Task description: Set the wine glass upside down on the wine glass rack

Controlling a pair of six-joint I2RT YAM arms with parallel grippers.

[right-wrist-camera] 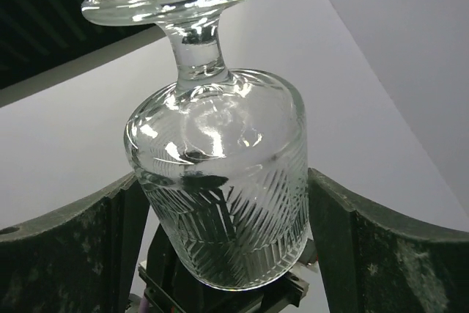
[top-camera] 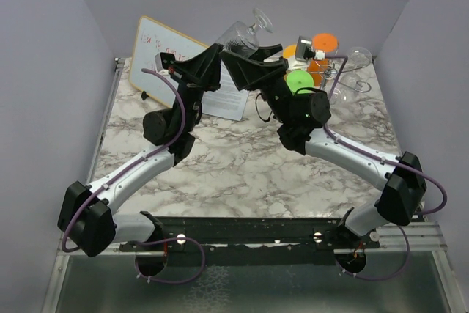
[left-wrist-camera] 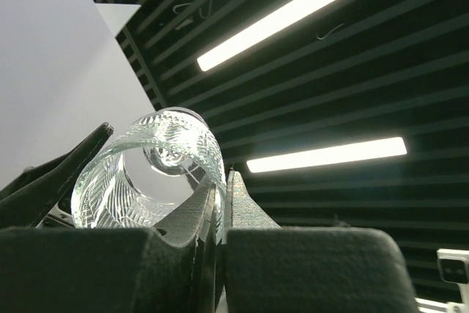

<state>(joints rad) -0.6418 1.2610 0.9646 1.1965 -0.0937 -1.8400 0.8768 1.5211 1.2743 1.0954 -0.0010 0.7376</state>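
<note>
The wine glass point(top-camera: 245, 32) is a clear cut-pattern glass held high above the table's back, tilted with its foot up. My left gripper point(top-camera: 214, 60) is shut on its rim; in the left wrist view one finger point(left-wrist-camera: 192, 214) is inside the bowl point(left-wrist-camera: 150, 170) and the other is outside. My right gripper point(top-camera: 249, 58) straddles the bowl point(right-wrist-camera: 220, 181), and its fingers point(right-wrist-camera: 80, 254) are not yet pressing the sides. The wine glass rack point(top-camera: 343, 77), chrome wire, stands at the back right, partly hidden behind the right arm.
A small whiteboard point(top-camera: 163, 55) leans at the back left, with a paper sheet point(top-camera: 227, 99) beside it. Orange point(top-camera: 323, 41) and green point(top-camera: 299, 81) discs and another clear glass point(top-camera: 359, 56) crowd the rack area. Grey walls enclose the marble table point(top-camera: 242, 166).
</note>
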